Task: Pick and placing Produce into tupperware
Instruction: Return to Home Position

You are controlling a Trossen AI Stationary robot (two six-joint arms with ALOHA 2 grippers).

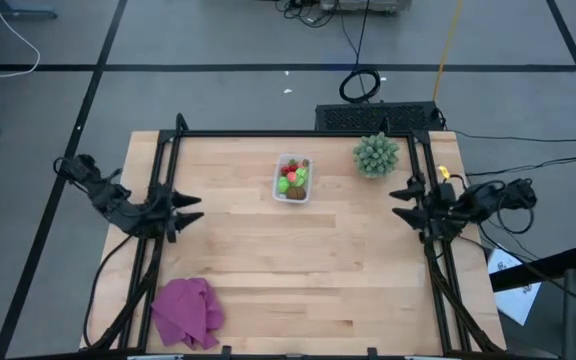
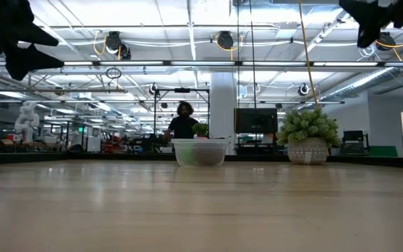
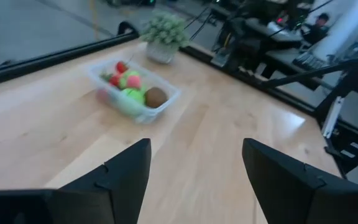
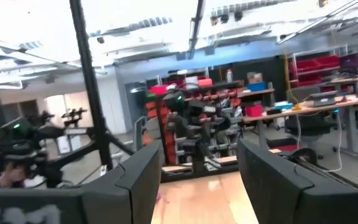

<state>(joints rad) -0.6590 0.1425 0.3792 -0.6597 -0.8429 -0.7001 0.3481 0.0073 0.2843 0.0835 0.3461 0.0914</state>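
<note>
Produce [image 1: 294,176]: in the tub [image 1: 276,186], upper centre of the high view. Left gripper [image 1: 198,208], mid-left, and right gripper [image 1: 396,203], mid-right: fingers apart, empty. We judge homing goes best with both arms drawn back high and slow, clear of the tub.

I operate in a robotics lab: strip-lit open ceiling [image 2: 159,17], racks of red bins [image 4: 197,84], workbenches [image 4: 328,102], coiled floor cables [image 1: 360,85].
</note>
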